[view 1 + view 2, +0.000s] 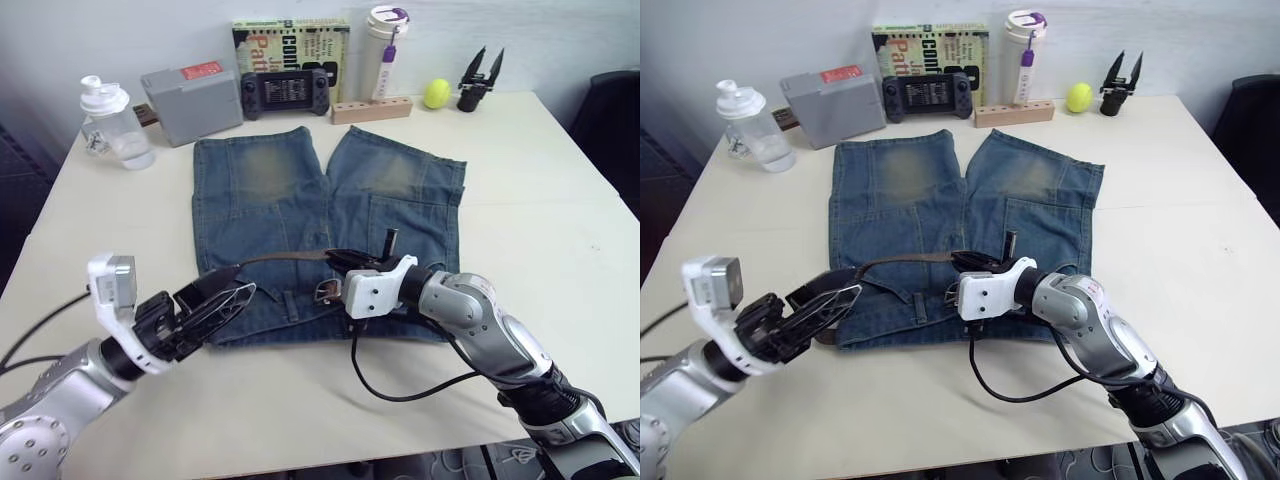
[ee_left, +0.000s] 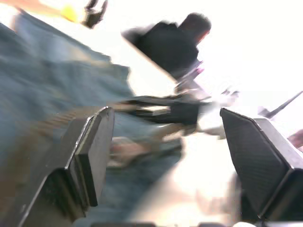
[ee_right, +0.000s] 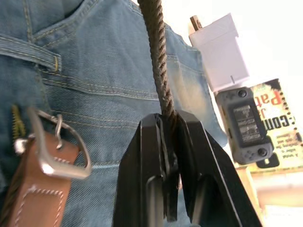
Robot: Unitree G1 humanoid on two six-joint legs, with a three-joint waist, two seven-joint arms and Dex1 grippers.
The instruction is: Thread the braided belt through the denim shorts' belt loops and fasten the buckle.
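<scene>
Braided belt (image 3: pixel 158 56) running across the waistband end of the denim shorts (image 1: pixel 300 200), arching slightly above the cloth between the two claws. Pinched tight in the right claw (image 3: pixel 170 127), black fingers clamped on the woven strap partway along its length, over the middle of the waistband. Buckle (image 3: pixel 59 151) lying just beside that claw on the denim, silver frame with prong joined to tan leather, resting near the zip. Left claw (image 1: pixel 215 300) hanging at the left corner of the waistband, fingers spread wide apart, the belt passing behind the upper one and hanging down past it; whether touching, impossible to say. One of the belt loops (image 3: pixel 31 52) showing as a narrow denim strip stitched flat near the buckle, with no strap through it. Shorts spreading flat on the pale worktop (image 1: pixel 560 200), legs pointing away toward the back edge. Back there, lining up: a clear bottle (image 1: pixel 115 125), a grey box (image 1: pixel 190 100), a handheld game console (image 1: pixel 285 92) before a book (image 1: pixel 290 40), a white tumbler (image 1: pixel 385 50), a yellow ball (image 1: pixel 436 93).
</scene>
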